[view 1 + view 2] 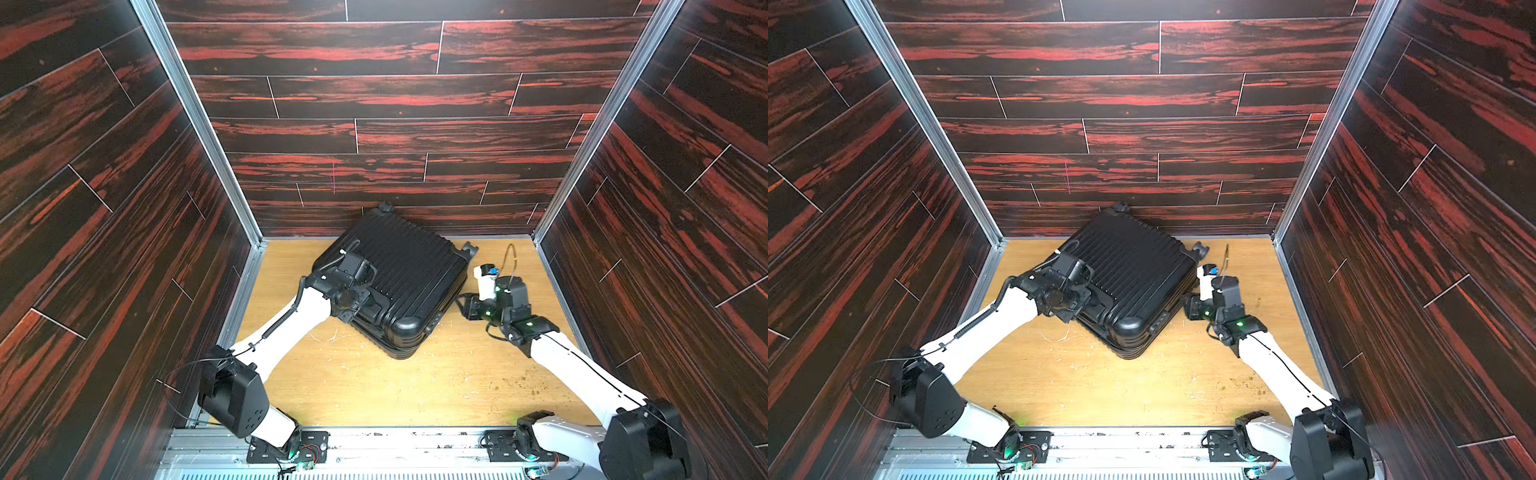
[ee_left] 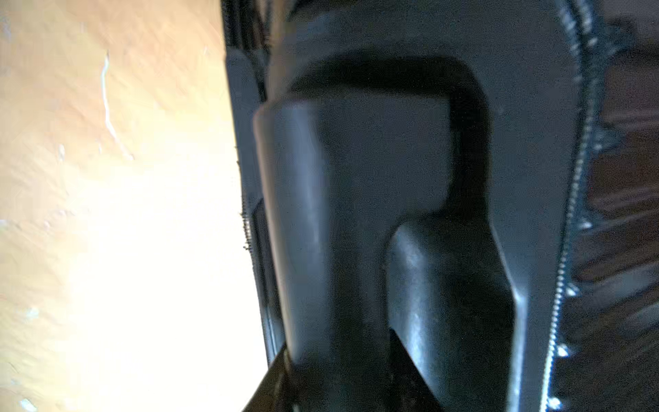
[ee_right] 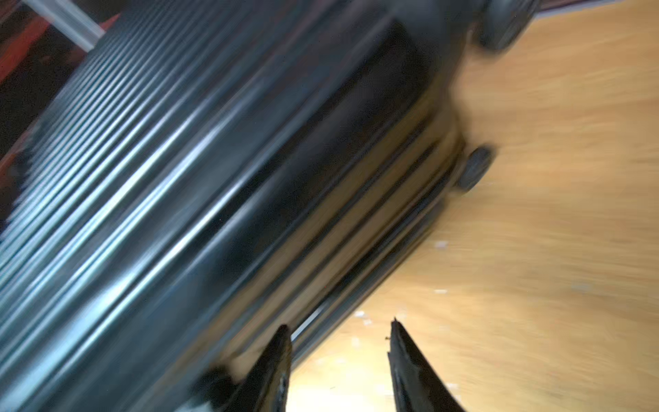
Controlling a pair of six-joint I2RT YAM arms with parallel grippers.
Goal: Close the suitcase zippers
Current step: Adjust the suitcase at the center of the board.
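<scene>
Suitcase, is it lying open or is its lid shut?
Shut: the suitcase lies flat, both ribbed halves together, no lining showing. Whether it is zipped, I cannot tell.

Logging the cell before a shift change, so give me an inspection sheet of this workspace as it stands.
surface: wooden table, scratched.
job's things: suitcase lying flat, lid down; zippers run along the rim, pull tabs not seen.
clutter: brown crumbs near the right arm.
grippers: left gripper at the moulded handle, jaws unclear; right gripper open, empty, beside the case.
cables: coiled cable along the left arm.
surroundings: dark red plank walls.
</scene>
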